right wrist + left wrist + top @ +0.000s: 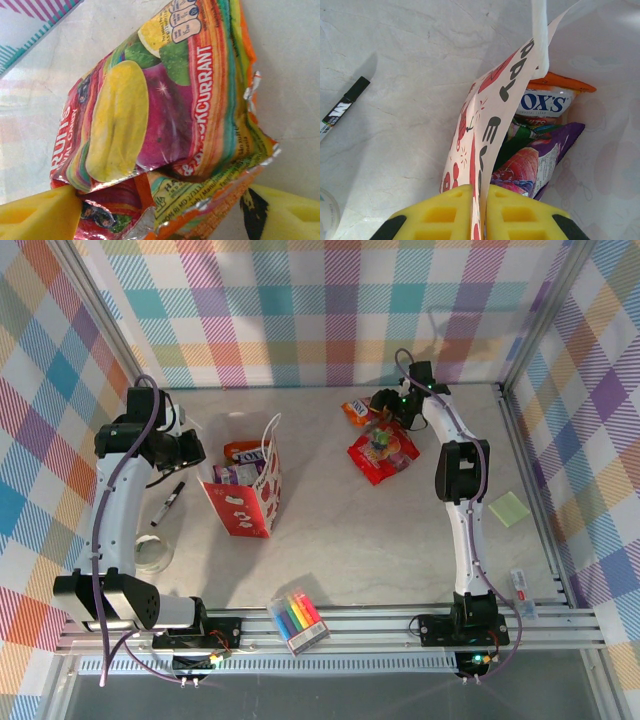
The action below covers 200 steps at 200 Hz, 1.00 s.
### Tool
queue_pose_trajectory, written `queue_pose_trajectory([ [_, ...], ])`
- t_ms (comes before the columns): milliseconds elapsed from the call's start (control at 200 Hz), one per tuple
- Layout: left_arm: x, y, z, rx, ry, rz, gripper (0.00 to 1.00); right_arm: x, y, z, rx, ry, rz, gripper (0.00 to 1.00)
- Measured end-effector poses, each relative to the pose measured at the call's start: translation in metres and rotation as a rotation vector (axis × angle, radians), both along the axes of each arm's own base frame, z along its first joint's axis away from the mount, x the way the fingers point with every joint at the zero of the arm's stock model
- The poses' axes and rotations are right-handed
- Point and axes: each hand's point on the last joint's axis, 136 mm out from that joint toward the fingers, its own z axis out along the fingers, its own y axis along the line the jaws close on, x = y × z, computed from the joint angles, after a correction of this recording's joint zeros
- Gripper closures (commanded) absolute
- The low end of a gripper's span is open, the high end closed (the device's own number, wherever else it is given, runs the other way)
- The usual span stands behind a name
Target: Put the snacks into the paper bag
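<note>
- The left end effector (pixel 479 192) is closed on the near wall of the paper bag (pixel 485 125). The wall is judged to be pinched so that the bag is kept upright and its mouth held wide for loading.
- The right end effector (pixel 165 210) is set with its yellow fingers (pixel 45 215) apart, one on each side of a fruit-printed packet (pixel 165 100). No firm clamp is shown, so the packet is taken as straddled and not yet held.
- The snacks (pixel 525 132) are divided. Several are lodged inside the bag, an orange packet (pixel 555 97) and a purple packet (pixel 555 145) among them. Loose packets (pixel 383 453) lie on the worktop (pixel 350 550) just right of centre, well apart from the bag.
- The pinch on the paper and the stacked contents are given by the left wrist view. From above, the tops of those packets are glimpsed, and the gap between the bag and the loose packets is laid out.
- The packet's crumpled foil seam and its print are supplied by the right wrist view. Overhead, that end effector is seen as a small dark shape beside the pile.
</note>
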Motion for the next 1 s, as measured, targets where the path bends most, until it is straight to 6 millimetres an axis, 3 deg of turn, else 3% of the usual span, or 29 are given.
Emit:
queue_pose_trajectory([
  [250,0.0,0.0,0.0,0.0,0.0,0.0,0.86,0.001,-0.003,-0.001,-0.016,-0.001,-0.015,0.62],
  [550,0.0,0.0,0.0,-0.001,0.0,0.0,0.86,0.003,-0.007,0.002,-0.052,-0.027,-0.001,0.85],
  [830,0.0,-0.001,0.001,-0.003,-0.002,-0.002,0.85,-0.015,-0.012,0.024,-0.094,-0.034,0.022,0.91],
  [1000,-0.001,-0.002,0.002,-0.01,-0.006,-0.006,0.85,-0.025,-0.009,0.048,-0.11,-0.069,0.05,0.94],
])
